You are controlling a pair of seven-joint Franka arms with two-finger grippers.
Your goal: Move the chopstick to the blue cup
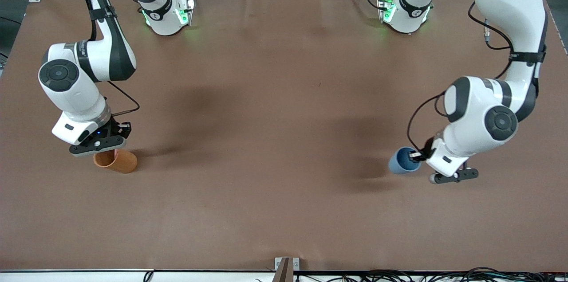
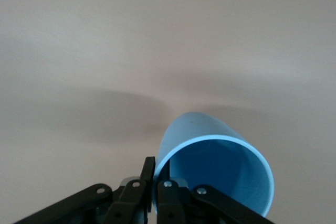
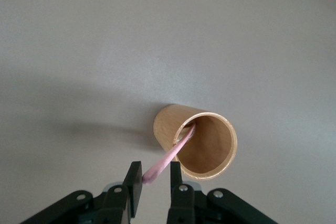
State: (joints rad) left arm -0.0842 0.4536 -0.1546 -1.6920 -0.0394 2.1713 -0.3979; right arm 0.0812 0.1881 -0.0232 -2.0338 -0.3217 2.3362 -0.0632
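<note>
**Both claws at their cups, stick not yet lifted**

The left claw (image 2: pixel 153 192) is pinched tight on the rim of the blue cup (image 2: pixel 215 169); in the left wrist view its two fingers stand almost together with the cup's wall between them, one inside and one outside. The cup looks tilted, its open mouth turned toward the wrist camera. In the front view the blue cup (image 1: pixel 403 160) sits toward the left arm's end of the worktop (image 1: pixel 284 140), with the left claw (image 1: pixel 452 175) just beside it.

The right claw (image 3: pixel 155 179) is partly open, its fingers standing a little apart on either side of the upper end of the chopstick (image 3: pixel 169 158). Whether the pads already press the stick cannot be told; a small gap seems to remain. The stick leans out of the brown cup (image 3: pixel 202 142), its lower end inside. In the front view the brown cup (image 1: pixel 116 161) lies toward the right arm's end of the worktop, well apart from the blue one, with the right claw (image 1: pixel 98 144) over its mouth.

The step in hand appears to be the grasp: one arm securing the target cup, the other taking the stick. The next move likely calls for a firm pinch on the stick, then a pull along its own line so it clears the brown rim without dragging that cup. After that, the two arms must meet, stick tip aimed into the blue mouth.
</note>
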